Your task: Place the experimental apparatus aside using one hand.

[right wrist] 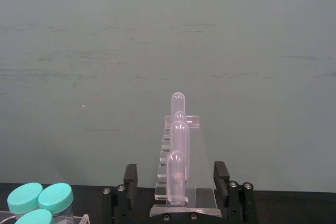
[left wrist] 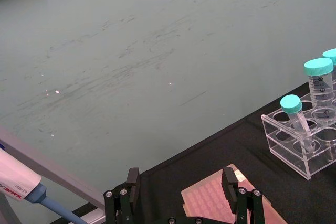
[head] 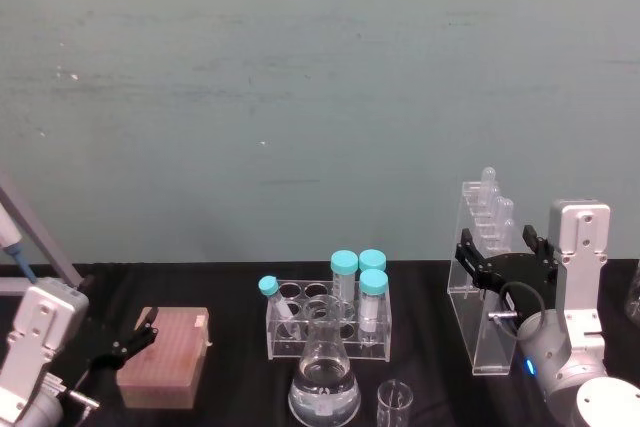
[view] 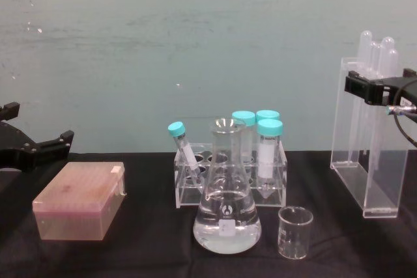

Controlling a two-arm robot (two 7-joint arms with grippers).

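On the black-clothed bench before a pale green wall, the left gripper (head: 135, 339) hangs idle at the far left with its fingers spread, just over a pink plastic pipette-tip box (head: 163, 357). At centre stand a low clear rack of teal-capped centrifuge tubes (head: 328, 322), a glass conical flask holding clear liquid (head: 324, 382) and, just beside it, a small empty glass beaker (head: 394, 405). At the right end a tall clear acrylic rack of long test tubes (head: 482, 297) stands upright on the cloth, well apart from the flask. The right gripper (head: 497, 247) straddles its upper part, black fingers apart on either side; its wrist view shows gaps between pads and acrylic, so nothing looks gripped yet.

The risk lies in the rack's build (tall, narrow, smooth-walled). A squeeze this high up could tip it if one pad lands first, and slick acrylic may slip once lifted. Any tilt in carrying could shake the tubes loose, while a swing toward centre would threaten the beaker and flask.
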